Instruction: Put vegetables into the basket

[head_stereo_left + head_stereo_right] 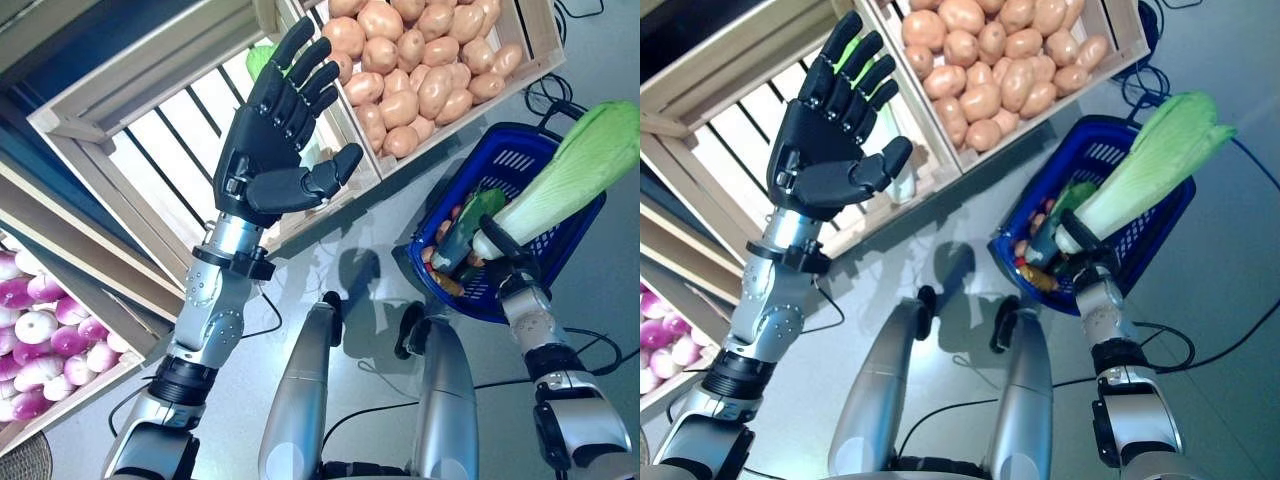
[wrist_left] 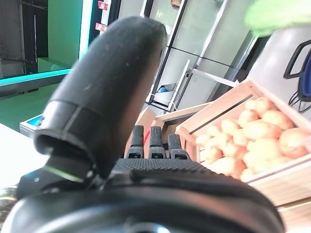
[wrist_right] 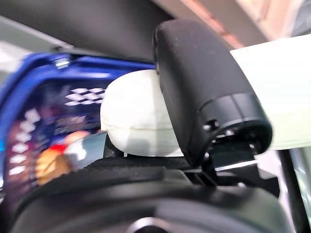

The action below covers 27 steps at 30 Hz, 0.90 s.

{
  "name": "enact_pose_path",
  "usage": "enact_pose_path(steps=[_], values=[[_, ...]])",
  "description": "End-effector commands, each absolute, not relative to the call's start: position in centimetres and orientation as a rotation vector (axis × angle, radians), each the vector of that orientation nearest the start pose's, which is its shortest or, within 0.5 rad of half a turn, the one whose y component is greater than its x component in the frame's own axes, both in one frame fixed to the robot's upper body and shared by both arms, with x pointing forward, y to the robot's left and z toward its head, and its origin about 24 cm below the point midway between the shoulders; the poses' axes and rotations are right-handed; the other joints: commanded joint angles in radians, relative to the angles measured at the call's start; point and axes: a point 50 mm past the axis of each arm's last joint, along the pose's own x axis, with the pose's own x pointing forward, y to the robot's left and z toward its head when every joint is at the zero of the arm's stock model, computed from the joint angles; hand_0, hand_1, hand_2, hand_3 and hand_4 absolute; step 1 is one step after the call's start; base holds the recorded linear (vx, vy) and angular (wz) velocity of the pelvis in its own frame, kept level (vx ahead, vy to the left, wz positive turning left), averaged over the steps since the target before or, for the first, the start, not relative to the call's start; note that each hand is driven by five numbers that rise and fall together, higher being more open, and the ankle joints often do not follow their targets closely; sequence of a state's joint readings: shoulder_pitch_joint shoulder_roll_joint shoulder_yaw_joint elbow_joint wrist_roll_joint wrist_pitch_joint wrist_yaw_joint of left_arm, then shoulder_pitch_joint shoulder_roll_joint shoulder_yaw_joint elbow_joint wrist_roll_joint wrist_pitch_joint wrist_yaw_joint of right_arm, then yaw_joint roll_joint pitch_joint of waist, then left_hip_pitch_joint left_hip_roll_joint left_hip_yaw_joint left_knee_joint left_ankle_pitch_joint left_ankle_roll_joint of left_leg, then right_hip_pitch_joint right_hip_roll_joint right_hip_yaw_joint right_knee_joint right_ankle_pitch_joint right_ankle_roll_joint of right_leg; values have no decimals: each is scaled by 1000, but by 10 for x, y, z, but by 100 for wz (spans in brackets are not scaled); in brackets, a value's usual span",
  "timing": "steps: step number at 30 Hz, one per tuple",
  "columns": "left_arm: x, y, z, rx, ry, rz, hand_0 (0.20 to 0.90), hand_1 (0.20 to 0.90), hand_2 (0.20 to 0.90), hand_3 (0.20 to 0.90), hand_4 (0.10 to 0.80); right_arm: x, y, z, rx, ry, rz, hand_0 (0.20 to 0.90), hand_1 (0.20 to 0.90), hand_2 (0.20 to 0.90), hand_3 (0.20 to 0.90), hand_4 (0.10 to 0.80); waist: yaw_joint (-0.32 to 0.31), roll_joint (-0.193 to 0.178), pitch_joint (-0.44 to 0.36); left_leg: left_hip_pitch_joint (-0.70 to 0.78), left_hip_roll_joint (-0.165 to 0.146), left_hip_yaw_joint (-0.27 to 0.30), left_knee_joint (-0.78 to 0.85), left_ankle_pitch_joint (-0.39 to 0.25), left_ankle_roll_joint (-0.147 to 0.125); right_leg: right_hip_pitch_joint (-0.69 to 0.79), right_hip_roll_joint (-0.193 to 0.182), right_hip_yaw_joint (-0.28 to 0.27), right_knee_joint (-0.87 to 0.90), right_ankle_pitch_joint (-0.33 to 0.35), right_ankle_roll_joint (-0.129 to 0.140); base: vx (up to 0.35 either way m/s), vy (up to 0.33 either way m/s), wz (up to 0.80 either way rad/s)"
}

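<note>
grey floor, wooden crates around a blue basket (image 1: pixel 520 165) taken as landmark. a cabbage (image 1: pixel 570 180) is gripped at its white stem by the right hand (image 1: pixel 500 245), fingers curled round it, leafy end raised above the basket rim, likely lined up for lowering in. vegetables already lie inside the basket. the left hand (image 1: pixel 275 140) is held up, fingers spread, empty, well away from the basket over a slatted crate (image 1: pixel 160 130). potatoes (image 1: pixel 420 60) fill the crate beside the basket.

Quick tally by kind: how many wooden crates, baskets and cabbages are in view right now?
Wooden crates: 3, one of potatoes, one nearly empty, one of purple onions.
Blue basket: 1.
Cabbages: at least 2, one gripped in the right hand over the basket.
Total: at least 6.
</note>
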State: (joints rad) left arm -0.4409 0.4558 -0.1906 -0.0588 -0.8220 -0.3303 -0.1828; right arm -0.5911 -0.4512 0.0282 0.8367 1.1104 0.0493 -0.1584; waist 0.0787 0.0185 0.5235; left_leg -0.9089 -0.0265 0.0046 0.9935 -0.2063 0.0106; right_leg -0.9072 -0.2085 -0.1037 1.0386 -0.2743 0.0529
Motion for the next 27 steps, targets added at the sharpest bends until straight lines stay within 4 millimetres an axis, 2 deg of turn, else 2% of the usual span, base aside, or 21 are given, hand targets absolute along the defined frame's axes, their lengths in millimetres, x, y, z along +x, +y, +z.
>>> enact_pose_path(steps=[1,7,9,16,18,23,24,25,26,27], values=[[272,150,249,-381,-956,-594,900,900,900,900,800,351,-285,72,663,175,-339,300,300,300,300,400,12,27,-4,35,-41,41,21,-87,27,11,32,-13,35,35,-21,0,0,0],[273,146,246,-341,-919,-610,900,900,900,900,800,341,-299,50,739,267,-464,300,300,300,300,400,23,30,-3,15,-46,35,11,-70,26,-2,53,-14,30,56,-6,29,-33,-6],[273,145,247,-350,-909,-604,900,900,900,900,800,339,-305,50,771,226,-552,300,300,300,300,400,21,32,-3,19,-44,33,-8,-58,22,2,57,-17,8,72,-1,54,-48,0],[273,145,246,-338,-905,-609,900,900,900,900,800,336,-297,37,935,256,-585,300,300,300,300,400,20,33,-3,-5,-42,32,-30,-26,24,-7,66,-34,-34,107,-9,7,-36,5],[273,145,247,-334,-905,-610,900,900,900,900,800,336,-298,36,939,253,-585,300,300,300,300,400,21,33,-3,12,-45,27,-32,-48,20,10,70,-29,-36,88,-2,95,-22,2],[272,147,247,-327,-917,-609,900,900,900,900,800,341,-300,48,938,198,-571,300,300,300,300,400,21,36,-3,19,-43,34,-83,-19,20,18,75,-41,-81,106,-13,-8,-9,-1],[272,148,247,-325,-916,-608,900,900,900,900,800,341,-301,49,936,196,-575,300,300,300,300,400,21,37,-3,36,-45,30,-78,-47,16,32,77,-35,-73,81,-6,33,-14,2],[271,148,248,-324,-919,-612,900,900,900,900,800,341,-304,51,926,188,-568,300,300,300,300,400,21,37,-3,23,-43,35,-88,-28,22,21,76,-43,-82,97,-16,113,-9,3],[272,148,247,-324,-918,-612,900,900,900,900,800,341,-304,51,920,187,-570,300,300,300,300,400,22,37,-3,38,-46,29,-84,-51,18,34,80,-36,-74,75,-9,-42,-2,-1],[271,148,247,-323,-919,-612,900,900,900,900,800,342,-305,53,913,182,-574,524,524,524,524,549,22,37,-3,26,-43,35,-95,-27,21,23,78,-43,-85,94,-18,40,6,-3]])
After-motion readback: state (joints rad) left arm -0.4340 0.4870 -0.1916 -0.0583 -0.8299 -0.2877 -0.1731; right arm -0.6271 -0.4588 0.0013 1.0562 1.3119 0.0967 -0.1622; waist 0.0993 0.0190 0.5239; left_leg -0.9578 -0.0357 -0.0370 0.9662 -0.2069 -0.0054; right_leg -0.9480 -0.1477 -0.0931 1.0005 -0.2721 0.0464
